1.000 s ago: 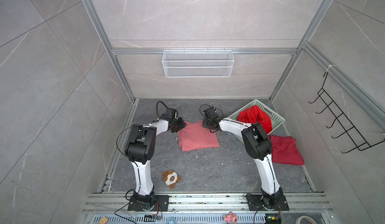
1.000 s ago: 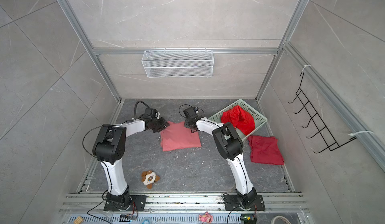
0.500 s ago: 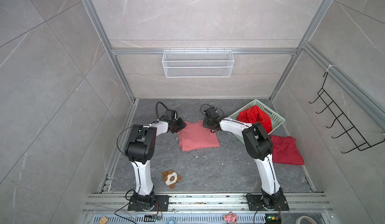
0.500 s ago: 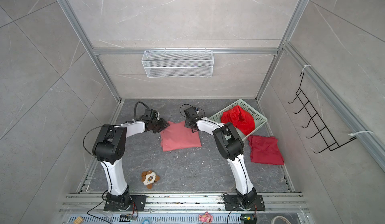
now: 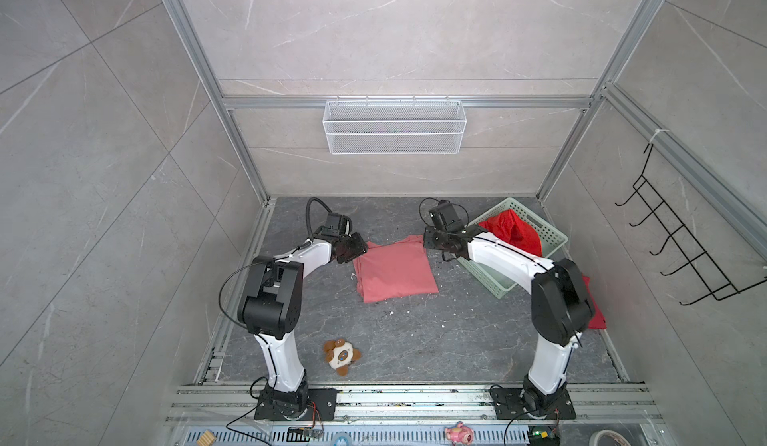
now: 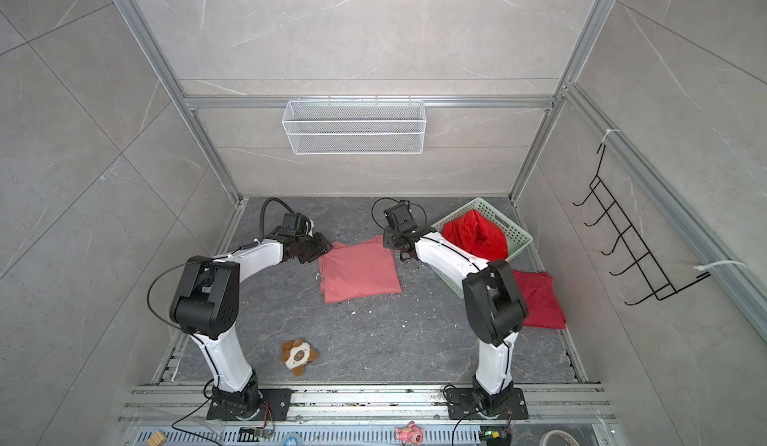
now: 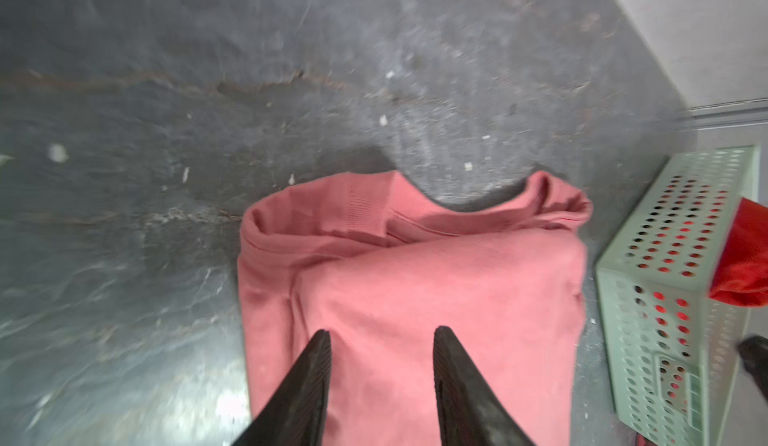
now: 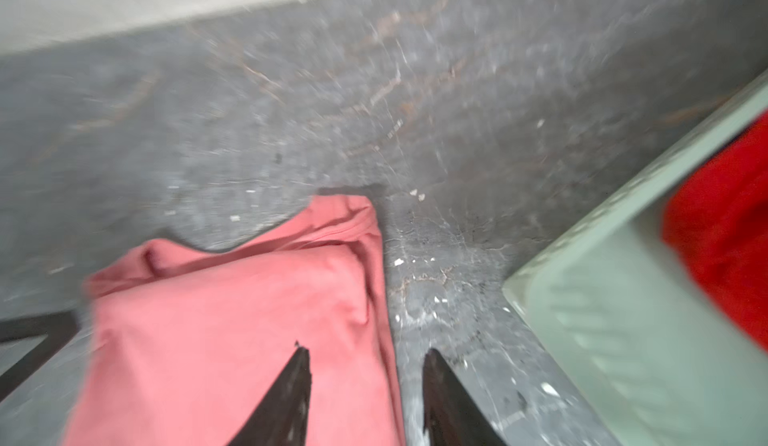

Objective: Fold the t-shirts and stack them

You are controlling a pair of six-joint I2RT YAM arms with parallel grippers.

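- Recording a dark grey stone floor (image 5: 415,340) bearing all three garments with both arm bases on the metal front rail.
- Noting a pale green perforated plastic basket (image 5: 539,221) standing at the far right, holding a bright scarlet cloth t-shirt (image 5: 512,230) heaped unfolded and rising above the rim.
- Finding a salmon-pink cloth t-shirt (image 5: 394,271) lying mid-floor between the arms as a folded rectangle, its ribbed collar (image 7: 365,211) turned toward the back wall and both far corners bunching slightly.
- Logging a dark crimson cloth t-shirt (image 6: 539,298) lying folded flat near the basket, partly hidden behind the right arm in both top views.
- Judging the pink fold as done or nearly so, with stacking onto the crimson one pending.
- Rating the cloth as light, limp and not fragile, but with layers likely to slide apart and sag if lifted from one side only.
- Recommending a pinch through every layer at the two far corners, keeping both sides level during the carry.
- Observing the left gripper (image 7: 380,332) hanging over the far left part of the pink shirt, jaws parted, clasping nothing, flat cloth showing in the gap.
- Observing the right gripper (image 8: 365,350) straddling the shirt's right edge, one finger over cloth and one over bare floor, likewise released.
- Noting a small brown-and-white plush toy (image 5: 341,356) lying well apart near the front rail, outside the job.
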